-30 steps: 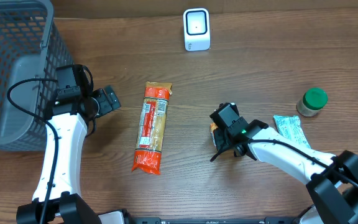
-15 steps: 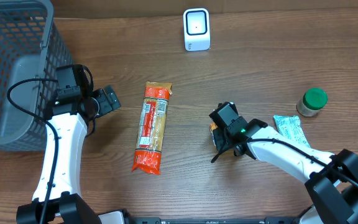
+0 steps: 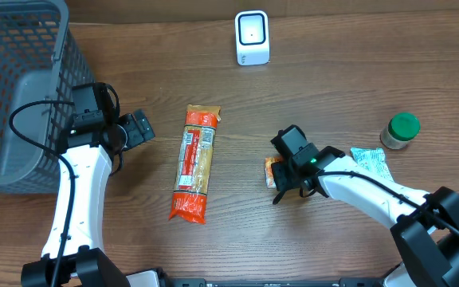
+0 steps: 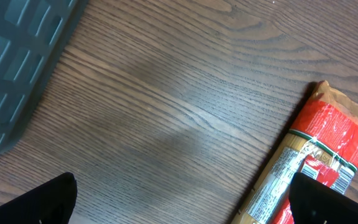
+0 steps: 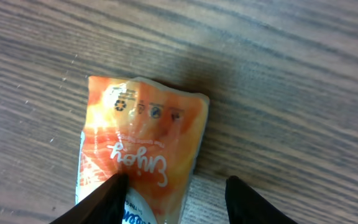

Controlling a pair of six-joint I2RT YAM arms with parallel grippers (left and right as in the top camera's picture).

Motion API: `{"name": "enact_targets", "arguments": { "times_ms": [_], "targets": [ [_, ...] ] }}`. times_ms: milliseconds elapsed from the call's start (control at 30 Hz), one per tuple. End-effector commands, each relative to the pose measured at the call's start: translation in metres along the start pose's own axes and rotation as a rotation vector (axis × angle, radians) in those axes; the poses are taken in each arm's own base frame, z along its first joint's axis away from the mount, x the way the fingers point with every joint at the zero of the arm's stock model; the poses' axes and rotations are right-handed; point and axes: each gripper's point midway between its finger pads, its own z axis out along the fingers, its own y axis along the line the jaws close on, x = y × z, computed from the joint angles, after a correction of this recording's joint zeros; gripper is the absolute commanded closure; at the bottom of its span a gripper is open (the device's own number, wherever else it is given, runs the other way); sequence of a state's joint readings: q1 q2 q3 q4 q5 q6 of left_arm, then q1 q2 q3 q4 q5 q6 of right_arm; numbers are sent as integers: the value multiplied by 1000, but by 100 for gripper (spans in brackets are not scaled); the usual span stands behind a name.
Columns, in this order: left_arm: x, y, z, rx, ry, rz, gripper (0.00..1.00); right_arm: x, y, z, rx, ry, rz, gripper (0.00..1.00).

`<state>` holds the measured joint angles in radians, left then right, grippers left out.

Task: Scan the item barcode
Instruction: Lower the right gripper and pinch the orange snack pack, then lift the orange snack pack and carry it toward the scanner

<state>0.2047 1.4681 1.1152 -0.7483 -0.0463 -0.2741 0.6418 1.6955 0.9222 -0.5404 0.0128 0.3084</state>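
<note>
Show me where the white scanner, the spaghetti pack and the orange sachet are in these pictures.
white scanner [image 3: 252, 33], overhead view, on its front window.
spaghetti pack [image 3: 195, 163], overhead view, on its middle label.
orange sachet [image 5: 143, 143], right wrist view, on its printed middle.

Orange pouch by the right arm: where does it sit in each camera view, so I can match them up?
Overhead: the orange pouch lies right of centre, partly under the right claw.
Left wrist: not in it; only the pasta pack shows.
Right wrist: lower left of centre, flat on the table, print upside down.
Shared landmark: the right claw over the pouch's edge, seen in overhead and right wrist.
</note>
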Motion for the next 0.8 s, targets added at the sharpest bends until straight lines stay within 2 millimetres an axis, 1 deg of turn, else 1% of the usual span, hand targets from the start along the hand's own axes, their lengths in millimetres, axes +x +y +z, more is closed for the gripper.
{"name": "enact_targets", "arguments": {
  "times_ms": [0, 167, 267, 367, 433, 500, 767],
  "targets": [
    [-5, 0, -6, -2, -24, 16, 0, -9, 5, -3, -88, 14, 20, 48],
    [-5, 0, -6, -1, -24, 17, 0, -23, 5, -18, -220, -5, 87, 49],
    [-5, 0, -6, -1, -24, 17, 0, -29, 4, -26, -270, -20, 106, 50],
    [-5, 0, -6, -1, -24, 17, 0, -29, 2, -27, -275, -19, 111, 54],
    [-5, 0, -6, -1, -24, 17, 0, -28, 4, -27, -278, -17, 90, 59],
    [-5, 0, -6, -1, -24, 17, 0, -28, 5, -27, -279, -18, 83, 62],
    [-5, 0, -6, -1, -24, 17, 0, -28, 5, -26, -280, -22, 80, 67]
  ]
}}
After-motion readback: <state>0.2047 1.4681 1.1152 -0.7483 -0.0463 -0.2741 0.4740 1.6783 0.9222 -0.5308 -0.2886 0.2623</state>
